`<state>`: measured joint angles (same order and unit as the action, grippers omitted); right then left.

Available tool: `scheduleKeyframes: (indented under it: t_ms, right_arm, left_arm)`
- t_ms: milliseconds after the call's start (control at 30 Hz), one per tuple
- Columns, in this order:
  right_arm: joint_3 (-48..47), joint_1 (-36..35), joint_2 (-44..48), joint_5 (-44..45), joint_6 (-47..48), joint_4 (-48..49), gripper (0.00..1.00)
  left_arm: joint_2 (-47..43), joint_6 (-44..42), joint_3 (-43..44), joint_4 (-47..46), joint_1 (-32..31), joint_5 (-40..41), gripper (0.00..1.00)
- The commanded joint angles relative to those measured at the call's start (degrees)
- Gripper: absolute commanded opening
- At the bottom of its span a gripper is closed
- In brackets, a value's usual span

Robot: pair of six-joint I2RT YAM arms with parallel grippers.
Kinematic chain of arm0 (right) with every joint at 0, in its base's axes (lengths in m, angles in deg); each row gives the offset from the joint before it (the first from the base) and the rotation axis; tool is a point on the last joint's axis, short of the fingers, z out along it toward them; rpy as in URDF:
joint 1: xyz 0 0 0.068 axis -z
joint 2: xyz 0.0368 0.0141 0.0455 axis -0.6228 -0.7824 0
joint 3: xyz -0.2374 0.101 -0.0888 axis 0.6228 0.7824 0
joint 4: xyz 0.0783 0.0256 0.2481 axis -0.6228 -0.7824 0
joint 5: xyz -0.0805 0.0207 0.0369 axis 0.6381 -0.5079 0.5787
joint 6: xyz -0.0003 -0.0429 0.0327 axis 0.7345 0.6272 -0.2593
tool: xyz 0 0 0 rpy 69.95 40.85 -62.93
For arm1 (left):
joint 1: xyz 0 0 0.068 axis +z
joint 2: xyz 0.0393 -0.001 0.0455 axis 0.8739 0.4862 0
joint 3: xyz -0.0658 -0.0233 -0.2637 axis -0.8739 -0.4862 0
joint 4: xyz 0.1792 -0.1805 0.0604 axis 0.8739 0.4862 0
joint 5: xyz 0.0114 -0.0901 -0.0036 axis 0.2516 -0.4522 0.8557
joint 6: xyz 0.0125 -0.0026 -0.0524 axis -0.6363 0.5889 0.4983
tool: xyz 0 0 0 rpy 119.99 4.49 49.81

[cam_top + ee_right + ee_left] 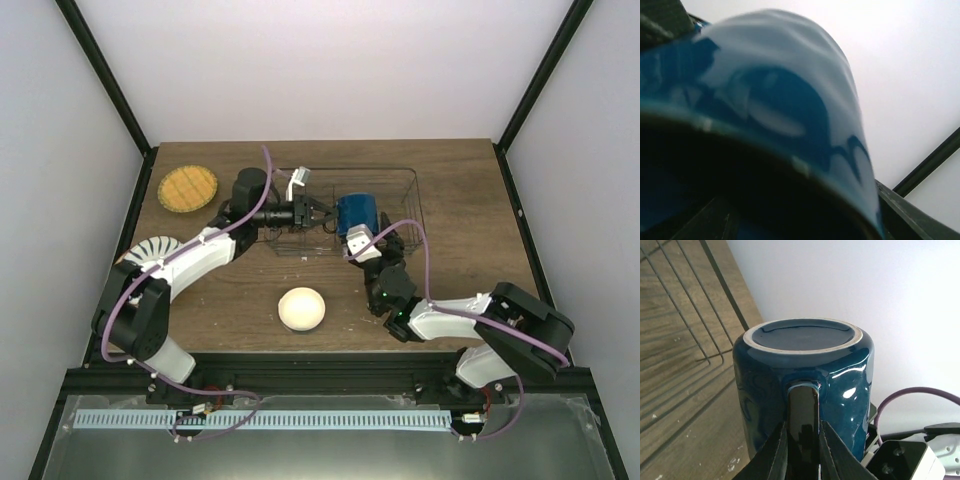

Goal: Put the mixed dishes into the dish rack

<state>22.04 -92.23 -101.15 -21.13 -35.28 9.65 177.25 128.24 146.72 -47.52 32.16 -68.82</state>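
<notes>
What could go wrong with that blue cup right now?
The left gripper pinches only the thin handle of the dark blue cup, so the cup could twist or slip. The right gripper crowds the same cup at the dish rack, so the arms might bump, or the cup snag the wires.

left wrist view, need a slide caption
Left gripper clamps the dark blue cup by its handle, base in view, dish rack wires at left.

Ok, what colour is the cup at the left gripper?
Glossy dark blue cup, pale ring round its base; left wrist view shows it best.
</notes>
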Motion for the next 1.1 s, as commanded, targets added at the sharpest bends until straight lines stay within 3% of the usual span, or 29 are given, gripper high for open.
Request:
scheduleKeyframes:
  t_ms: [0,233,367,467,600,800,1067]
  right_arm:
    - [1.1,0.4,1.6,1.4,0.2,2.9,0.68]
    - [1.3,0.4,5.5,5.6,-1.8,-0.6,0.75]
    - [1.1,0.4,9.7,9.7,-6.8,-6.8,0.8]
    - [0.1,0.3,14.8,11.4,-14.9,-17.7,0.86]
    - [-5.0,0.5,21.6,11.9,-35.8,-43.6,0.98]
    - [-11.3,0.4,25.2,14.4,-53.0,-69.9,1.0]
    - [-14.3,0.4,26.2,16.8,-58.4,-80.5,1.0]
  left_arm:
    - [0.3,0.6,3.1,-7.5,1.7,-2.2,0.0]
    - [2.2,-1.7,4.8,-5.8,4.8,-1.6,0.0]
    - [4.9,-10.7,10.9,3.2,5.5,2.0,0.0]
    - [7.3,-18.0,15.7,9.7,5.5,5.5,0.0]
    - [10.3,-26.7,19.7,13.2,5.2,10.7,0.0]
    - [15.2,-39.2,22.1,13.4,2.5,20.5,0.0]
    - [21.6,-41.9,25.2,6.7,-3.1,29.3,0.0]
